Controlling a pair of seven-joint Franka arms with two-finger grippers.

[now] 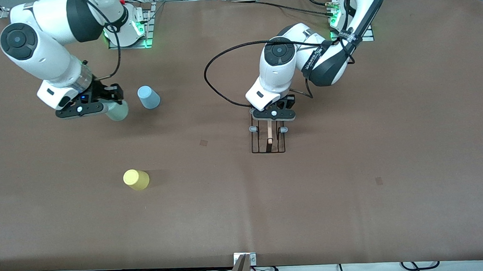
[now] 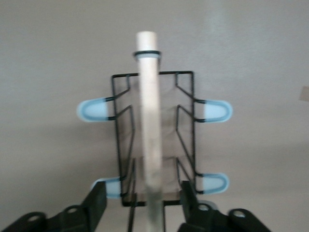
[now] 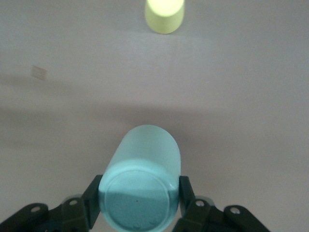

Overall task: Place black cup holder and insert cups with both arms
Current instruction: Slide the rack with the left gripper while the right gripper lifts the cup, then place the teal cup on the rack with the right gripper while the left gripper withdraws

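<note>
Rack [image 1: 268, 144]: thin black wire frame, light wooden rod [image 2: 148, 116] along its middle, pale grey-tipped prongs [image 2: 94, 110] jutting out on both long sides; stands on the brown table near its middle, toward the left arm's end, its long axis running toward the front camera.
Blue cup [image 1: 148, 97]: small plain tumbler, upside down on the table, toward the right arm's end.
Green cup [image 3: 141, 188]: pale grey-green tumbler, tilted, clamped by its sides, just beside the blue cup.
Yellow cup [image 1: 136, 179]: same size, upside down, nearer the front camera than the blue cup, well apart from it.
</note>
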